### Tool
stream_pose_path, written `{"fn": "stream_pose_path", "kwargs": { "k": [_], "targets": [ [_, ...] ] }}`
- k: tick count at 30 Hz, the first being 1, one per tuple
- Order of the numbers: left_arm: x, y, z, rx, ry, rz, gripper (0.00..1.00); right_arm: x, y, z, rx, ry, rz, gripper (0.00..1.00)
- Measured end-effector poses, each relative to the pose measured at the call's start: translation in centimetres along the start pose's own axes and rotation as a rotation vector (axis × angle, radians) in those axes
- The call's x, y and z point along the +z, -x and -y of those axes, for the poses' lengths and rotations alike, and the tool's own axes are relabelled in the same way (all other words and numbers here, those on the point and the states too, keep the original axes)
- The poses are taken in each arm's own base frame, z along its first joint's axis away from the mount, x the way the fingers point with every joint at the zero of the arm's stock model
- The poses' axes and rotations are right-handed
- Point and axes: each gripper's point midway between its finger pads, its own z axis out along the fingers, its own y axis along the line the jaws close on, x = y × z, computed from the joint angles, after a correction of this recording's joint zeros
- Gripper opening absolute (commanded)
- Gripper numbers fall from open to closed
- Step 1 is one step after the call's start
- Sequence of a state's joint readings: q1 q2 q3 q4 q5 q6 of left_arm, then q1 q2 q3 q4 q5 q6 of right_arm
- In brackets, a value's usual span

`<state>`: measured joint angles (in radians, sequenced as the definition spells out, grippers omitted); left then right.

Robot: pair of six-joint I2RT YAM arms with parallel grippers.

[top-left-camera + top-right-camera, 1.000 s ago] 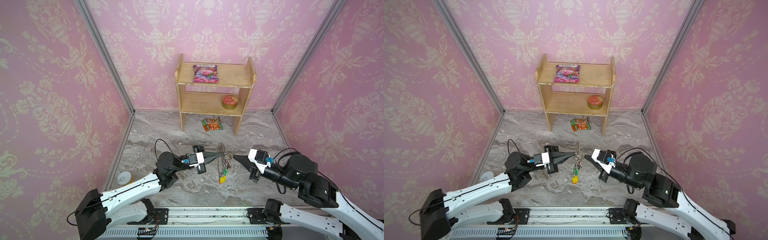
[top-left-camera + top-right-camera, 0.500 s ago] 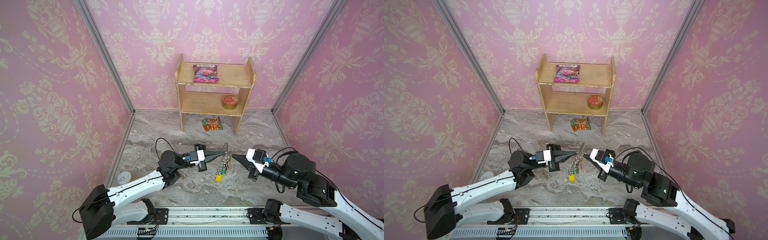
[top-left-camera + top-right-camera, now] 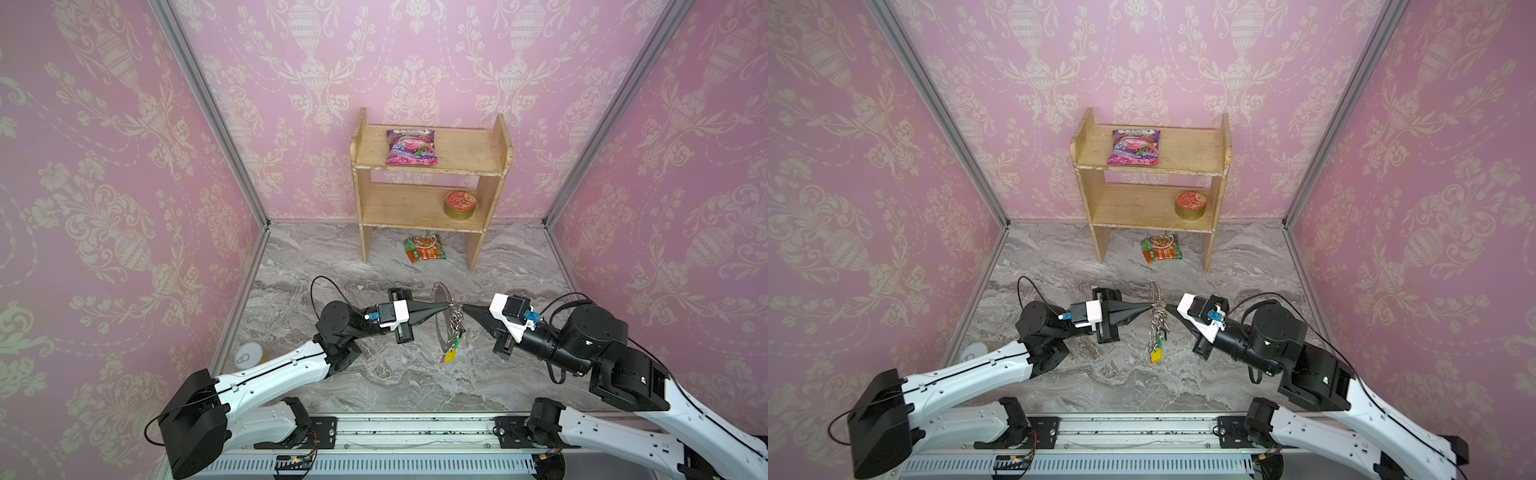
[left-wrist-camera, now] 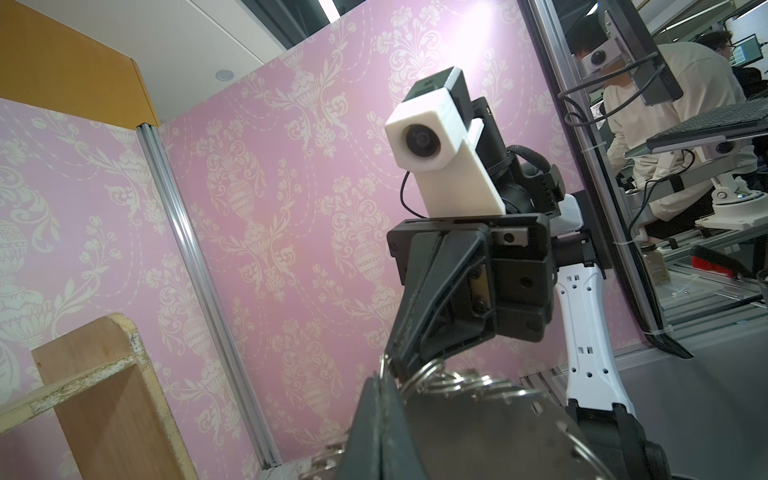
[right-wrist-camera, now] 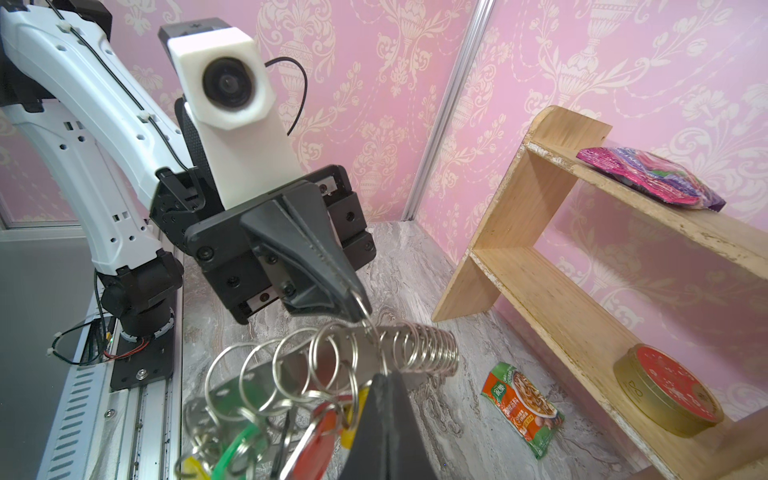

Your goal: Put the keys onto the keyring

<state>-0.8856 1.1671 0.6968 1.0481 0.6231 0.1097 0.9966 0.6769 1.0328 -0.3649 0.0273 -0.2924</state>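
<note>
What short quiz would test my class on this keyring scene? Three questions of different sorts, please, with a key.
1. True or false: the round tin sits on the lower board of the wooden shelf.
2. Where does the noodle packet lie? A: on the top board. B: on the table, between the shelf's legs. C: in an end effector.
3. Fill in: the left end effector and the right end effector are each ___ on a loop of the keyring.
Key: 1 true; 2 B; 3 shut.
</note>
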Motion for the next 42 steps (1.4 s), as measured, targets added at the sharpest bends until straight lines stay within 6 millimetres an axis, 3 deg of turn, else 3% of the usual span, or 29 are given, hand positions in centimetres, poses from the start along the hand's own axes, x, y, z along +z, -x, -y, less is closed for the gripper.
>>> {"fn": "stream_pose_path", "kwargs": {
  "k": [42],
  "targets": [
    [-0.01, -0.04, 0.01, 0.012, 0.000, -0.001, 0.00, -0.78, 0.96, 0.02, 0.002, 0.004, 0.043, 0.00]
  ]
}}
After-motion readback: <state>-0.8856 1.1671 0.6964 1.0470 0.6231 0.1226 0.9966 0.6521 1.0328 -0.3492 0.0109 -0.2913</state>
